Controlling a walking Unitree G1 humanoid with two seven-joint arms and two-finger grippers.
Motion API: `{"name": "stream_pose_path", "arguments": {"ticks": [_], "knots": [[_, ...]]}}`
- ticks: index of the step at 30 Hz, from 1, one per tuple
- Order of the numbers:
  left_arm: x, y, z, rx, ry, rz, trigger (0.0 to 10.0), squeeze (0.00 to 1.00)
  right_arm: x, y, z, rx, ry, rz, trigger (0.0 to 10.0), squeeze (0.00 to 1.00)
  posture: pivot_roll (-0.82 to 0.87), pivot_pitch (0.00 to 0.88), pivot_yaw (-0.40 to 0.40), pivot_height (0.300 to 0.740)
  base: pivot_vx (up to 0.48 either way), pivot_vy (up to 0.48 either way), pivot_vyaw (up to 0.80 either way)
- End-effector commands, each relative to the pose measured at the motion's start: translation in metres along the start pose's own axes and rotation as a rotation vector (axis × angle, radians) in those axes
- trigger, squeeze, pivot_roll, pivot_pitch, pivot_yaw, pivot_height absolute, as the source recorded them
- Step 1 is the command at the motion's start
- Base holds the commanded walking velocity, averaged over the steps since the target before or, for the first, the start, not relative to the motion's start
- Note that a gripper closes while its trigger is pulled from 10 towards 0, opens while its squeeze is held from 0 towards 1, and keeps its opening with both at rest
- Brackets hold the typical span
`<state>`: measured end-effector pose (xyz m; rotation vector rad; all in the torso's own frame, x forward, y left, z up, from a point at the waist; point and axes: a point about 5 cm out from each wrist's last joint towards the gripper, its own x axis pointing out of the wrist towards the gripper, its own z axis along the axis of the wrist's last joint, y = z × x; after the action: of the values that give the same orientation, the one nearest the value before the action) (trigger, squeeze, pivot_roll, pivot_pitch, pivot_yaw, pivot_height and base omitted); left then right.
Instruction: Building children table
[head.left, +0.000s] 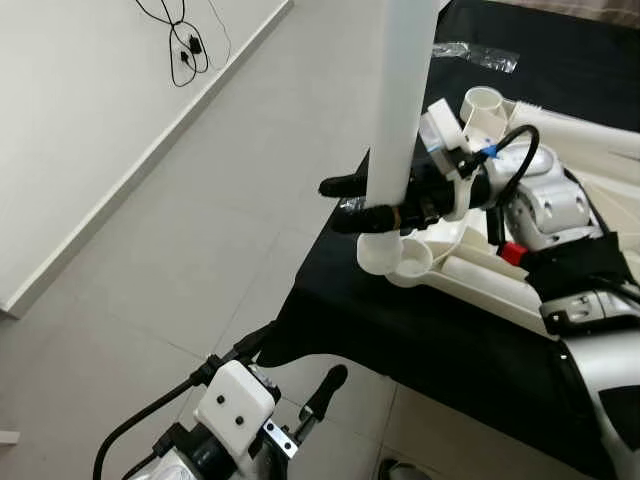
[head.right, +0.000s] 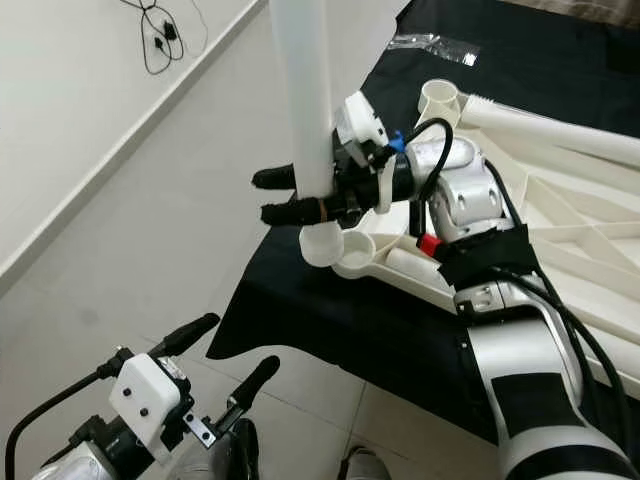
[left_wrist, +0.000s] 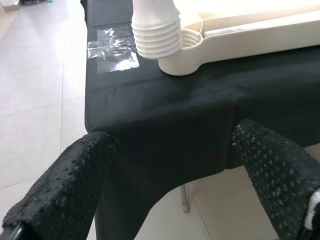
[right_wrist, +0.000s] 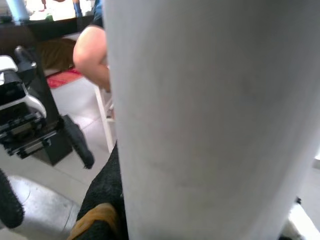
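A long white table leg (head.left: 405, 90) stands upright with my right gripper (head.left: 332, 205) shut around its lower part. Its ribbed bottom end (left_wrist: 155, 30) hangs just beside the rim of a round corner socket (left_wrist: 187, 50). That socket belongs to the white plastic tabletop (head.right: 560, 230), which lies upside down on a black-clothed table (head.left: 420, 340). My left gripper (head.right: 237, 345) is low, in front of the table's near corner, open and empty. Seen from the right wrist, the leg (right_wrist: 210, 120) blocks most of the picture.
A second socket (head.left: 485, 105) rises at the tabletop's far corner, and another white leg (head.right: 560, 130) lies across it. A clear plastic bag (head.left: 480, 55) rests on the far cloth. Tiled floor and a wall with cables (head.left: 185, 45) lie left. A person's arm (right_wrist: 92, 52) shows behind.
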<state>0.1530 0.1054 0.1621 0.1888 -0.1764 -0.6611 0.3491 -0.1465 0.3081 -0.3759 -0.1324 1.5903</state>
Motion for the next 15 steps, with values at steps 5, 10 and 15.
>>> {"name": "stream_pose_path", "arguments": {"ticks": [5,10,15], "knots": [[-0.006,-0.003,0.004,0.006,0.004,-0.020,10.0,0.00,-0.007,-0.004,0.009,-0.021,-0.029,0.010,10.0,0.00,0.09,0.360,0.037,0.740,0.000,0.000,0.00],[-0.007,-0.005,0.006,0.001,0.004,-0.025,10.0,0.00,-0.019,-0.010,0.010,-0.013,-0.029,-0.046,10.0,0.00,0.10,0.371,0.037,0.740,0.000,0.000,0.00],[-0.008,-0.006,0.008,-0.003,0.003,-0.026,10.0,0.00,-0.028,-0.010,0.012,-0.019,-0.037,-0.068,10.0,0.00,0.10,0.376,0.038,0.740,0.000,0.000,0.00]]}}
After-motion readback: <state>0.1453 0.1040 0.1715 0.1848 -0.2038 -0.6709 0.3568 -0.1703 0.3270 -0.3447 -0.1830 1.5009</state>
